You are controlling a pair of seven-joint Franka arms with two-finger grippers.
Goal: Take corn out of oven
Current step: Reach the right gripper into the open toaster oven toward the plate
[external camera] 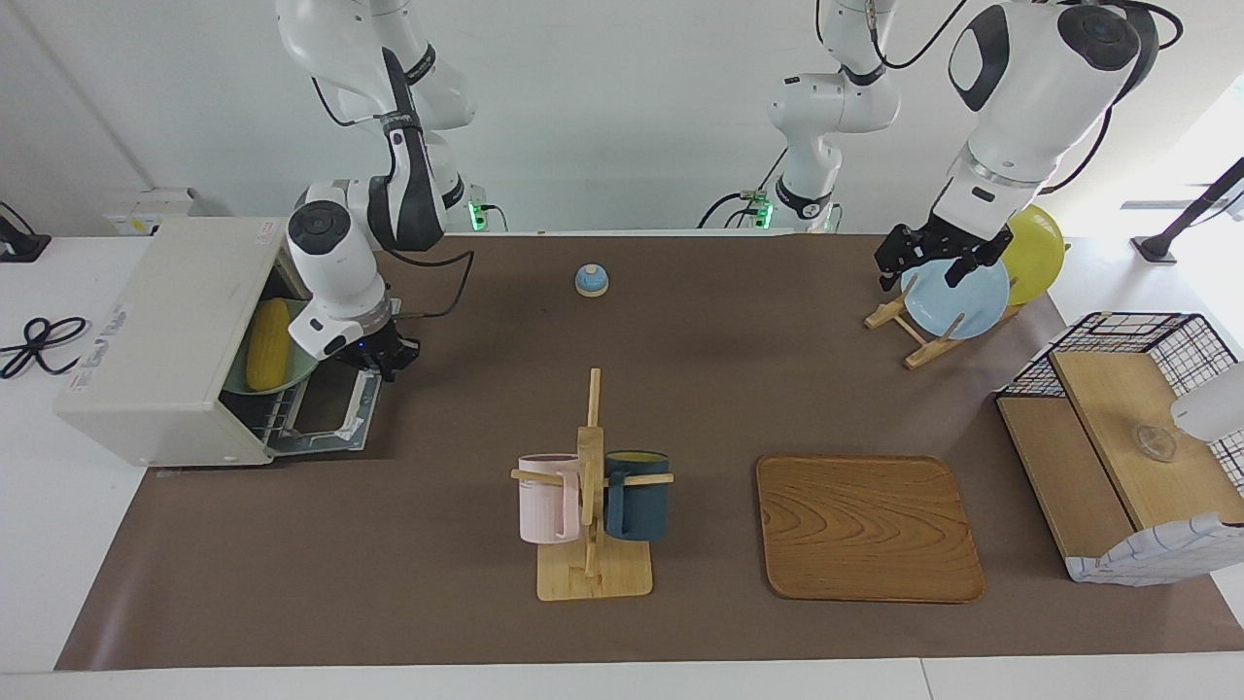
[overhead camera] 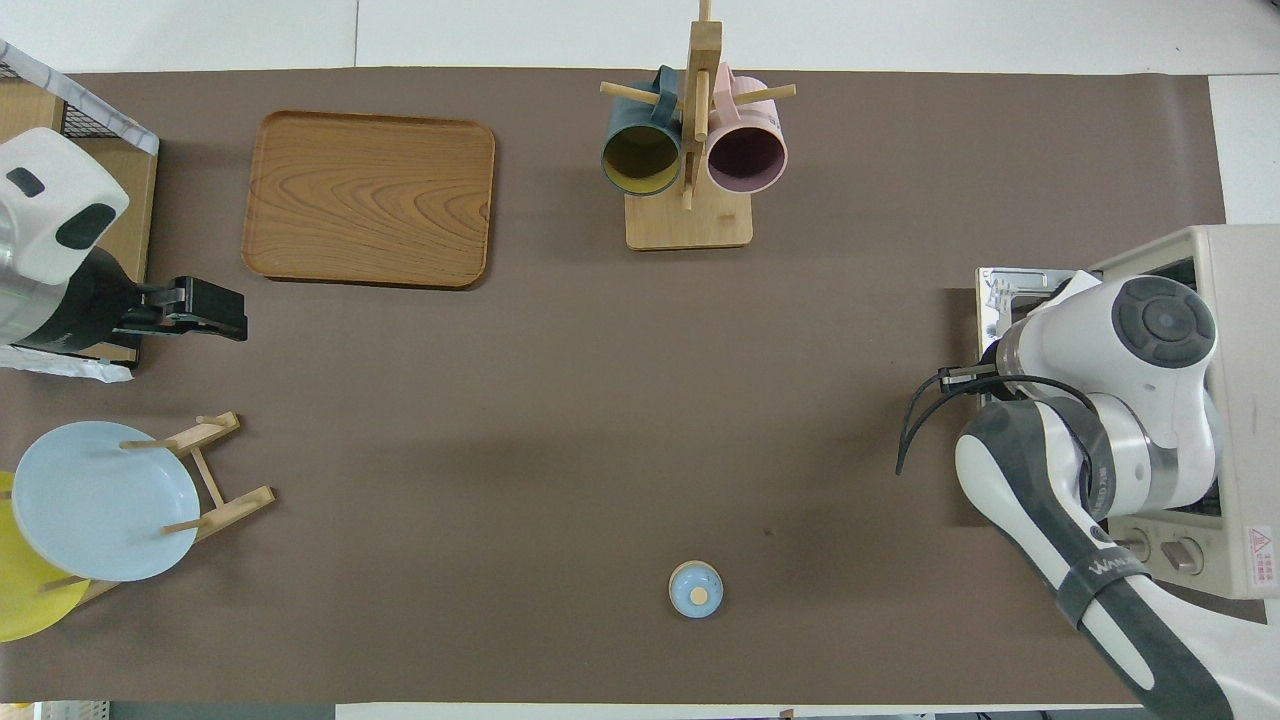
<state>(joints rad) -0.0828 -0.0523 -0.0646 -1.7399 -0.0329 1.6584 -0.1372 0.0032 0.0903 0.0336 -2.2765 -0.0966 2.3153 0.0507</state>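
We saw the corn (external camera: 267, 343) lying on a pale green plate (external camera: 292, 374) inside the oven (external camera: 165, 335), whose door (external camera: 326, 413) hung open. Our right gripper (external camera: 384, 358), fingers closed on nothing, hovered over that door. Our left gripper (external camera: 928, 255) waited spread wide over the mat between the wooden tray and the blue plate (external camera: 957, 301) in its wooden rack (external camera: 914, 335).

I see the oven (external camera: 165, 340) mouth partly blocked by the right gripper (external camera: 389, 358), fingers together, over the dropped door (external camera: 326, 413). Open mat (external camera: 680, 389) in front; only the mug rack (external camera: 591, 486), wooden tray, plate rack and 1 small bell (external camera: 592, 280) interrupt.
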